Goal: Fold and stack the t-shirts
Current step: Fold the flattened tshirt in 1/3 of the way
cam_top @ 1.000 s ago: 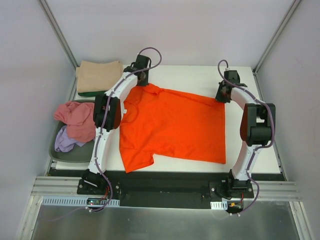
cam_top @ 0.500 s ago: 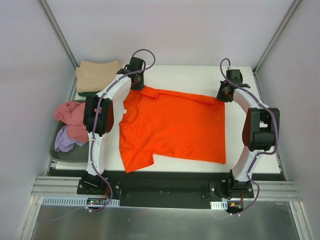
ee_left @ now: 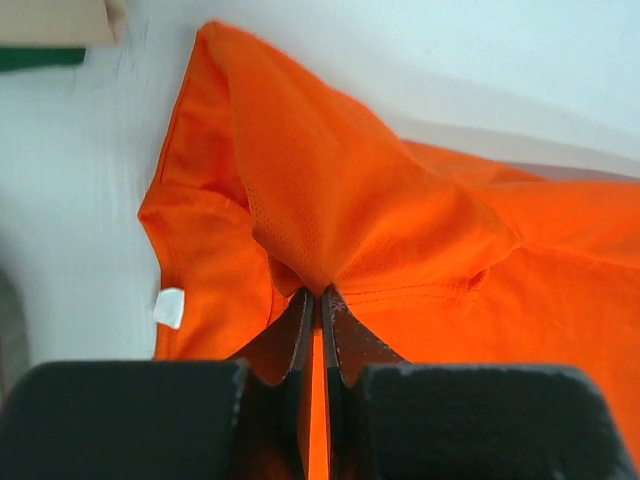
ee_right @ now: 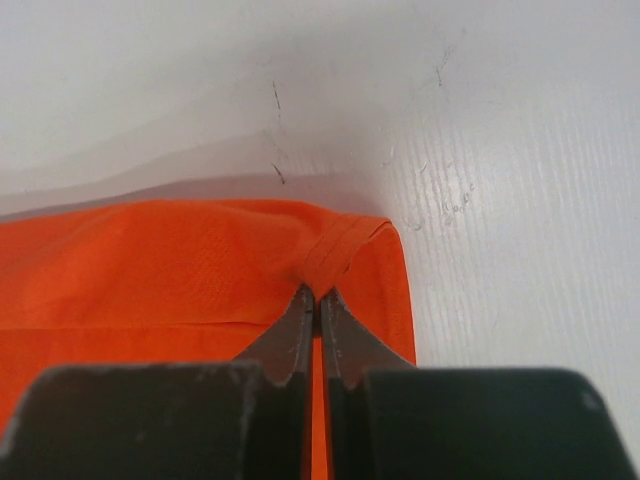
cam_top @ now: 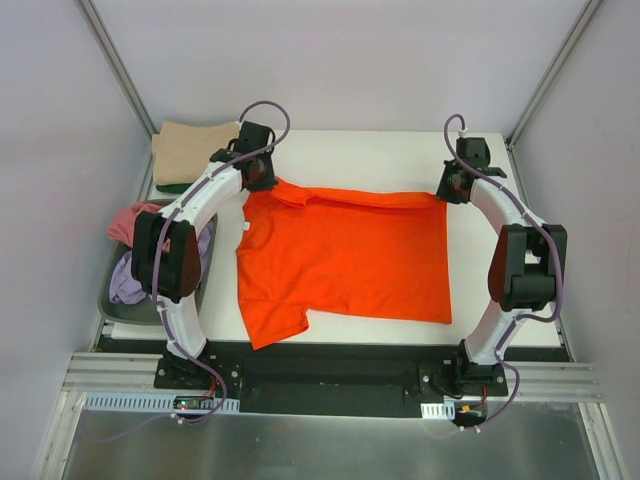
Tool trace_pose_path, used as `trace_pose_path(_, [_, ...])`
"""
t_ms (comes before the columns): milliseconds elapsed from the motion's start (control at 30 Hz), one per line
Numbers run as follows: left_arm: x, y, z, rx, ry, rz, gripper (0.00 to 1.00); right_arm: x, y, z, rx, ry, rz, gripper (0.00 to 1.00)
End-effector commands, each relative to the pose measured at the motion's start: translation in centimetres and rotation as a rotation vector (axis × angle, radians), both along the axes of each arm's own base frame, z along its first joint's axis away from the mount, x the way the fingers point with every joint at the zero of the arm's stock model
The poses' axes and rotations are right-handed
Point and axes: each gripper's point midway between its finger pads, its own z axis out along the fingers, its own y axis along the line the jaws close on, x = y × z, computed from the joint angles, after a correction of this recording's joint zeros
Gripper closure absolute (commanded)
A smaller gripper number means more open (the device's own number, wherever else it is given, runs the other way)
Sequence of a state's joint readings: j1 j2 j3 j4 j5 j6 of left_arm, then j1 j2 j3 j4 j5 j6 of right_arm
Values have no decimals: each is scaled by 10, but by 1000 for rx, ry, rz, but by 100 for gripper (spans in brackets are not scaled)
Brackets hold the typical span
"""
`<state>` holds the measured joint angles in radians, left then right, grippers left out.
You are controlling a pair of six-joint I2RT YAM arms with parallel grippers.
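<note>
A bright orange t-shirt [cam_top: 345, 255] lies spread on the white table, its white neck label [cam_top: 244, 226] at the left. My left gripper [cam_top: 262, 180] is shut on the shirt's far left shoulder; in the left wrist view [ee_left: 316, 292] the cloth [ee_left: 330, 190] bunches up from the closed fingertips. My right gripper [cam_top: 447, 190] is shut on the shirt's far right hem corner; the right wrist view [ee_right: 316, 290] shows the hem [ee_right: 345, 245] pinched. A folded tan shirt [cam_top: 195, 150] lies on a dark green one [cam_top: 170, 186] at the far left. Pink [cam_top: 128, 217] and lilac [cam_top: 127, 280] shirts sit in the basket.
The dark grey basket [cam_top: 125, 310] stands on the table's left end. Grey walls enclose the table on three sides. The left arm's elbow [cam_top: 165, 255] hangs over the basket. Bare white table [cam_top: 370, 160] lies beyond the shirt.
Both grippers have lifted the far edge of the orange shirt higher. The left arm has swung left, over the basket.
</note>
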<state>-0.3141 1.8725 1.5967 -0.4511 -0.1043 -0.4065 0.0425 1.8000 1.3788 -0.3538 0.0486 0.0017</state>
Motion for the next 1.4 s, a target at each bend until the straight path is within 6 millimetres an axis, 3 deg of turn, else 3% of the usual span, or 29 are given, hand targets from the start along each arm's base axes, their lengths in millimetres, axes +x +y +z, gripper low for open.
trace_pose_path(0, [-24,1,8,-62,16,46,100,-3,-10,30,-40,-47,-14,99])
trace_pose_path(767, [-108,-6,-18,-148,124,110,100,-26,-12,24,-54,-13,5,99])
trace_pose_path(1067, [-141,-1,-46,-162,201,196,100,-29,-11,16,-49,5,7,99])
trace_pose_path(1367, [-158,-5,-67,-165,264,187,99,-34,-14,0,-57,45,-1,94])
